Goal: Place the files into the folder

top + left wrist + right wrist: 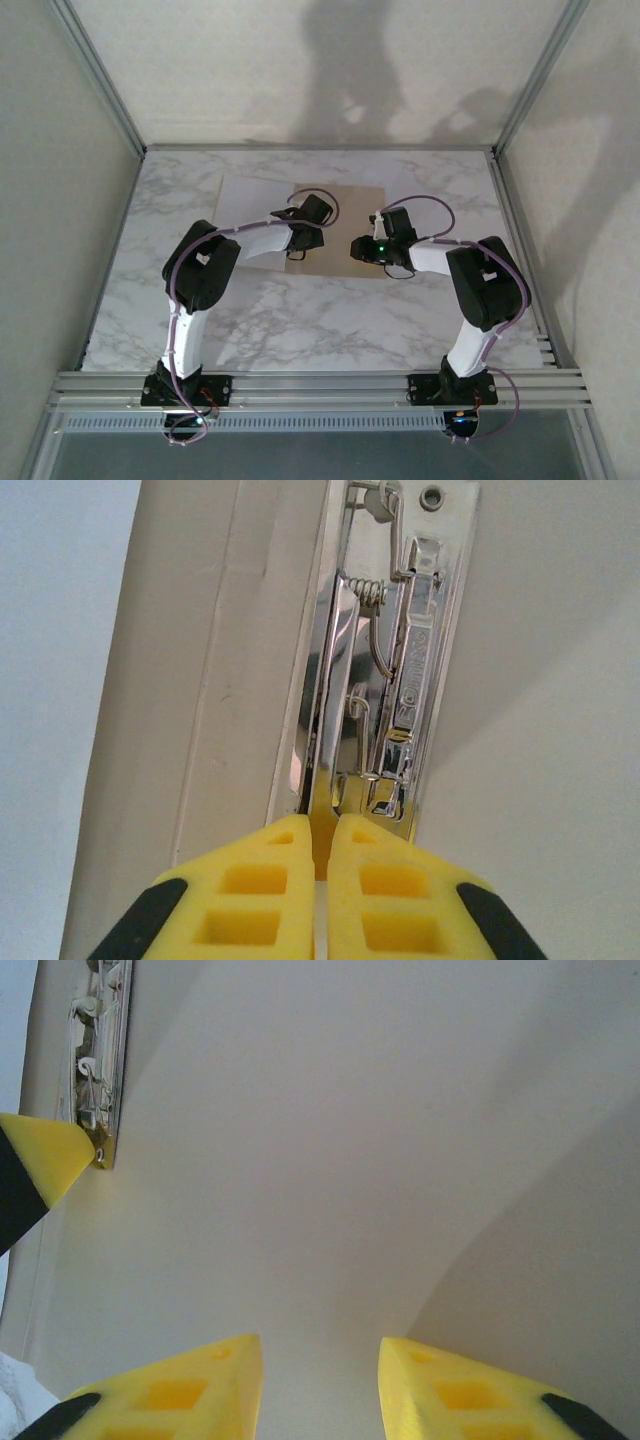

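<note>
Left end effector [322,825] closed at the clip's [400,680] six o'clock end, maybe gripping it, right end effector [320,1360] gaping: a slip snaps it shut!

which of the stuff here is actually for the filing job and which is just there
For the job:
folder, lying open
metal clip on its spine
files, white, at the folder's left side
left jaws, shut at the clip's near end
right jaws, open over the folder

Just there:
marble table
aluminium frame rail
</note>
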